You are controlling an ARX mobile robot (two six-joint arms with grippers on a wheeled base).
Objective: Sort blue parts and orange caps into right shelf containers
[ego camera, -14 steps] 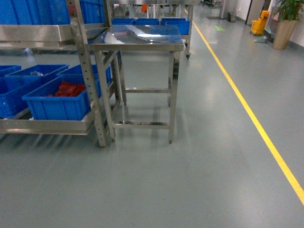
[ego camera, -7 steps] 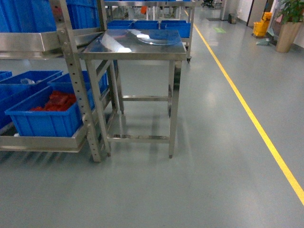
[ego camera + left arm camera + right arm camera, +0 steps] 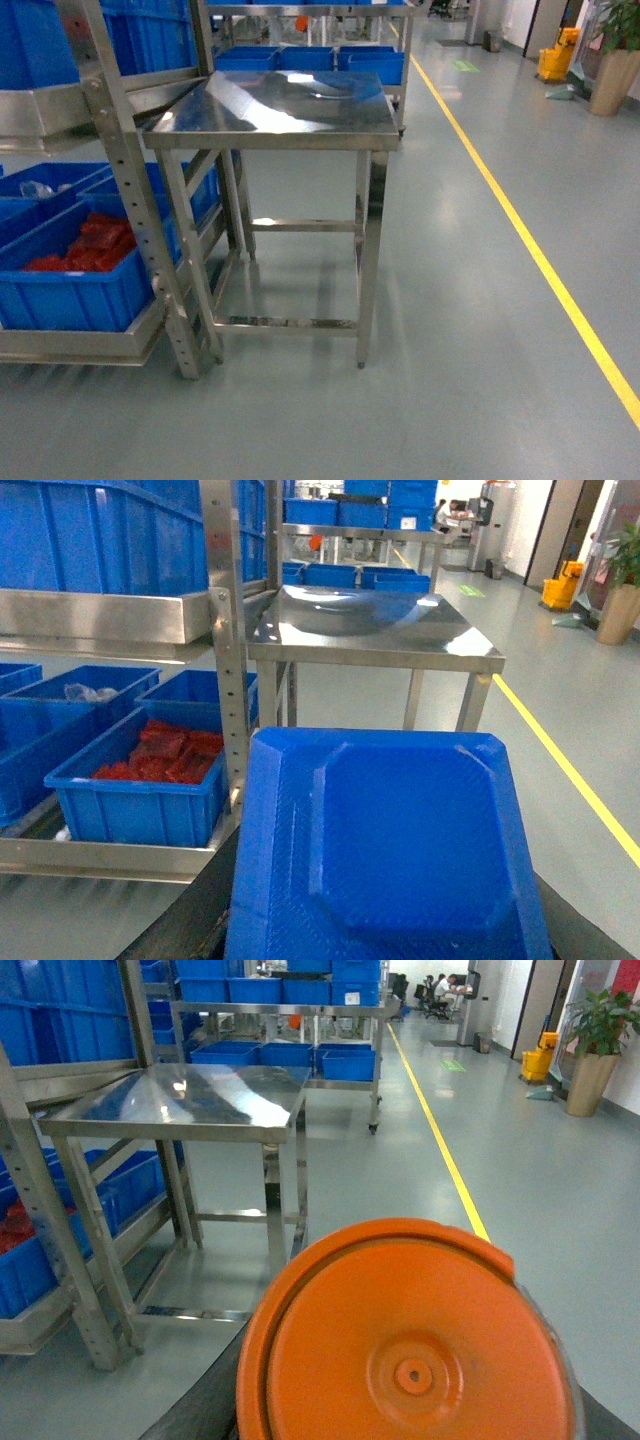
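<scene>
A chunky blue part [image 3: 400,850] fills the lower left wrist view, held between the dark fingers [image 3: 190,925] of my left gripper [image 3: 390,930], which is shut on it. An orange cap [image 3: 410,1350] fills the lower right wrist view, flat face toward the camera, and my right gripper [image 3: 405,1420] is shut on it, one dark finger [image 3: 200,1400] showing beside it. The steel shelf [image 3: 115,170] stands at the left of the head view, with blue containers [image 3: 70,295] on its low level. Neither gripper shows in the head view.
A steel table [image 3: 270,110] stands against the shelf's right end. The nearest low crate holds red parts [image 3: 85,245]. More blue crates [image 3: 310,60] sit on a rack behind. A yellow floor line [image 3: 530,250] runs along the right, with a potted plant [image 3: 615,60] beyond.
The head view has closed in on the table, which now looks larger and lower. The shelf and its crates have slid toward the left edge.
</scene>
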